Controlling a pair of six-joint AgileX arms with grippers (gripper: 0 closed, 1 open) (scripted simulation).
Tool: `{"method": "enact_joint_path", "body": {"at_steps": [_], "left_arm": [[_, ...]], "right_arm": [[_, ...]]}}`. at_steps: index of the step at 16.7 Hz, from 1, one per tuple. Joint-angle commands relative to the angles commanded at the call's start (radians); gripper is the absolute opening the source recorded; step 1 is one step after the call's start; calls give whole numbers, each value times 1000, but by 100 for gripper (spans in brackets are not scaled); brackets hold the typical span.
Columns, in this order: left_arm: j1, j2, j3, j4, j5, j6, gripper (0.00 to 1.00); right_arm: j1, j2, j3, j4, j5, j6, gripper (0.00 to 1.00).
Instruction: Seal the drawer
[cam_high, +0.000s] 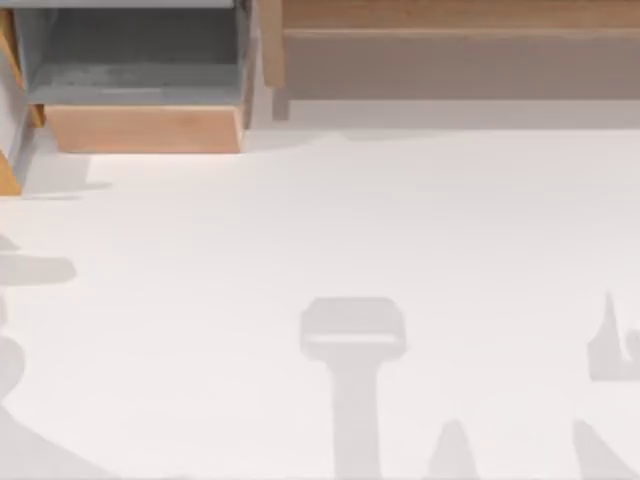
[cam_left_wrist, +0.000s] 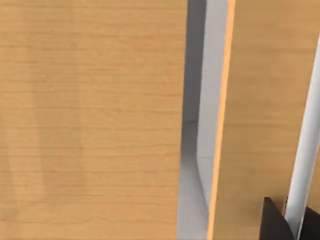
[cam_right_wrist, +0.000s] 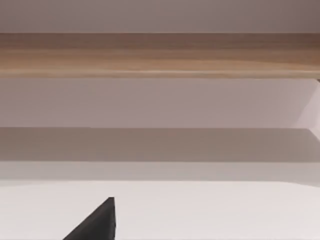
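A grey compartment stands open at the table's back left in the top view, its light-orange base panel toward the table's middle. Its grey inner walls and mottled grey floor (cam_high: 135, 75) lie open to view, with nothing inside. The left wrist view looks from close range at light-orange wood panels (cam_left_wrist: 90, 120) split by a narrow grey gap (cam_left_wrist: 197, 150). The right panel belongs to the drawer. The black tips of my left gripper (cam_left_wrist: 274, 224) show on either side of a white bar handle. A black tip of my right gripper (cam_right_wrist: 100, 222) hangs over the white table, facing the wooden beam.
A long raised beam of brown wood runs along the back right. The drawer's open front panel stands at the far left edge. The white table (cam_high: 320, 250) carries only arm shadows.
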Motion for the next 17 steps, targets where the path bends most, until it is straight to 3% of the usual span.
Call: {"method": "enact_joint_path", "body": {"at_steps": [5, 12, 17], "left_arm": [[-52, 63, 141, -80, -51, -4, 0], [-57, 73, 167, -96, -59, -5, 0], [-93, 143, 315, -173, -93, -7, 0]], "right_arm": [[0, 0, 0, 0, 0, 0, 100], [0, 0, 0, 0, 0, 0, 100], [0, 0, 0, 0, 0, 0, 100]]}}
